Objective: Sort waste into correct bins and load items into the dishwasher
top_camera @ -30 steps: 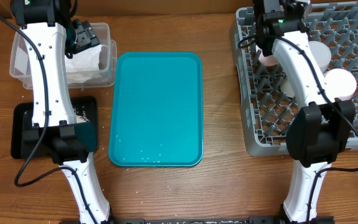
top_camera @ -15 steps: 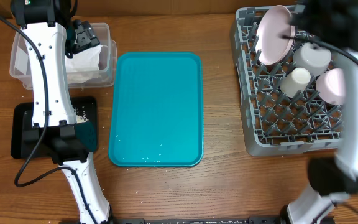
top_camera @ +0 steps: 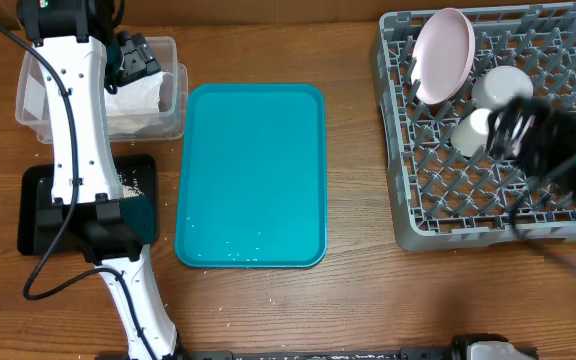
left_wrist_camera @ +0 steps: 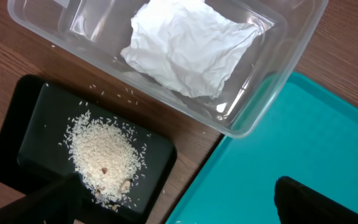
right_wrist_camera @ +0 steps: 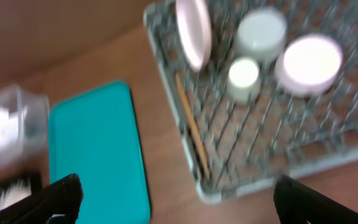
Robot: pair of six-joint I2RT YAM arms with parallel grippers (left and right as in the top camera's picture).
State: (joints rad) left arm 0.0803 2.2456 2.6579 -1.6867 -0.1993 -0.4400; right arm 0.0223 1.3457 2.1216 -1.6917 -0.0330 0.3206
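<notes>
My left gripper (top_camera: 136, 58) (left_wrist_camera: 179, 214) hangs open and empty above the bins. The clear tub (left_wrist_camera: 272, 93) (top_camera: 168, 45) holds a crumpled white napkin (left_wrist_camera: 188, 46) (top_camera: 136, 105). The black tray (left_wrist_camera: 42, 112) (top_camera: 38, 205) holds a pile of rice crumbs (left_wrist_camera: 101, 152) (top_camera: 128, 182). My right gripper (right_wrist_camera: 182, 208) is open and empty, high over the dishwasher rack (top_camera: 408, 215) (right_wrist_camera: 229, 183); its arm (top_camera: 546, 150) is a blur overhead. In the rack a plate (top_camera: 443, 55) (right_wrist_camera: 193, 31) stands on edge beside a bowl (top_camera: 503, 88) (right_wrist_camera: 263, 34), a cup (top_camera: 473, 130) (right_wrist_camera: 244, 74) and a saucer (right_wrist_camera: 309, 60).
The teal serving tray (top_camera: 253, 175) (left_wrist_camera: 291, 143) (right_wrist_camera: 95, 149) lies between the bins and the rack. Wooden chopsticks (right_wrist_camera: 191, 127) lie in the rack's left side. Stray grains dot the wooden table.
My right gripper let go of the plate, which now stands in the rack's back left. The right arm swung away to the right and up, fast and blurred. The left arm stayed still.
</notes>
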